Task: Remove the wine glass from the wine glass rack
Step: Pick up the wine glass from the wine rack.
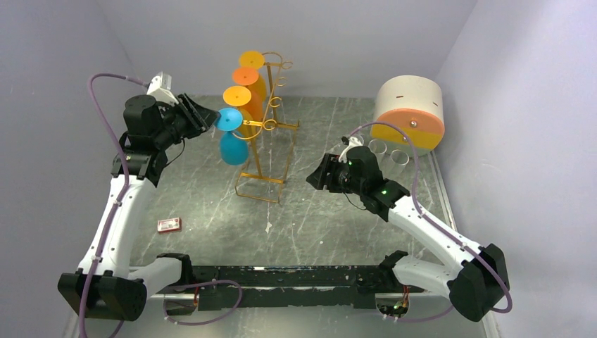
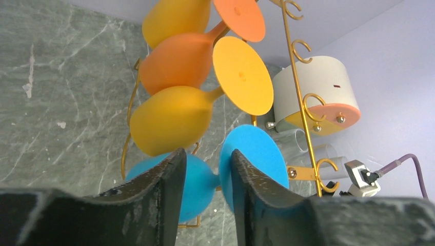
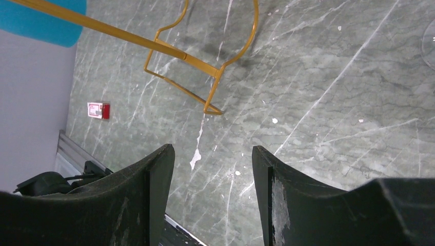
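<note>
Hung foot-up at the near end of the tall gold wire rack (image 3: 128, 38), the blue opaque wine glass (image 2: 202, 187) has the left gripper (image 2: 208, 154)'s parted jaws above and below the rim of its foot, apparently to slide it off; the right gripper (image 3: 211, 154)'s jaws idle open, empty.

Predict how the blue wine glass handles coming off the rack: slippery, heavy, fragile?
Opaque, even colour suggests plastic or silicone, so the blue wine glass is probably light and not brittle. Jaws of the left gripper straddle the edge of its flat foot; a loose grip may let it swing. The wide foot could snag the wine glass rack on exit.
</note>
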You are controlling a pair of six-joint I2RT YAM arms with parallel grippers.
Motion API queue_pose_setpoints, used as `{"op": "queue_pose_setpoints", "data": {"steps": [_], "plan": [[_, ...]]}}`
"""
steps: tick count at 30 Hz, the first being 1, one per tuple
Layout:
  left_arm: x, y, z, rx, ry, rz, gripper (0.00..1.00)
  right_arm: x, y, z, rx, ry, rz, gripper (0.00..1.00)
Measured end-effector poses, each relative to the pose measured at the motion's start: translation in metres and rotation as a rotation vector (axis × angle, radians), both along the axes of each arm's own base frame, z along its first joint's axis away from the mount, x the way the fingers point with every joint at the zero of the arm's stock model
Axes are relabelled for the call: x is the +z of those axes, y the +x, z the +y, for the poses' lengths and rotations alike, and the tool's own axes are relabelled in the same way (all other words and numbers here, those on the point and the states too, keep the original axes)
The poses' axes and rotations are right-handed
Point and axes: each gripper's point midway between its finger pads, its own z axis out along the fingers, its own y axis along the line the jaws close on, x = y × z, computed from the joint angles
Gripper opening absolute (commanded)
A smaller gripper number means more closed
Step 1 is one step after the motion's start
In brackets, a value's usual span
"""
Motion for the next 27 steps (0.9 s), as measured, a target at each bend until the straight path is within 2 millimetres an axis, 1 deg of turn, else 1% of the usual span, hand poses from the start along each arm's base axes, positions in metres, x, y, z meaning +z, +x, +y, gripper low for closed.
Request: {"op": "queue_pose_setpoints", "data": {"steps": [5,10,13,17,20,23,25,27], "plan": [[0.0048,0.0039,0.0008,0.007,0.001,-0.008,0.24,-0.0028,-0.0011,-0.0005,0.000,-0.003,0.007,0.61],[0.0072,0.0035,0.0010,0.006,0.004,-0.013,0.19,-0.0028,-0.0012,-0.0004,0.001,-0.002,0.007,0.61],[0.0088,0.0028,0.0012,0.004,0.011,-0.014,0.21,-0.0028,-0.0012,-0.0004,0.001,-0.002,0.007,0.61],[0.0078,0.0020,0.0008,0.000,0.013,-0.010,0.34,-0.0030,-0.0016,0.0000,0.004,-0.001,0.008,0.61],[0.0053,0.0007,0.0002,-0.005,0.014,0.000,0.37,-0.0047,-0.0015,0.0006,0.006,-0.004,0.014,0.61],[0.0041,-0.0006,-0.0009,-0.013,0.015,0.006,0.34,-0.0061,-0.0015,0.0009,0.007,-0.006,0.018,0.62],[0.0044,-0.0010,-0.0013,-0.016,0.014,0.005,0.27,-0.0059,-0.0017,0.0013,0.009,-0.004,0.018,0.61],[0.0056,-0.0019,-0.0014,-0.017,0.014,0.001,0.23,-0.0060,-0.0021,0.0023,0.012,0.001,0.022,0.61]]}}
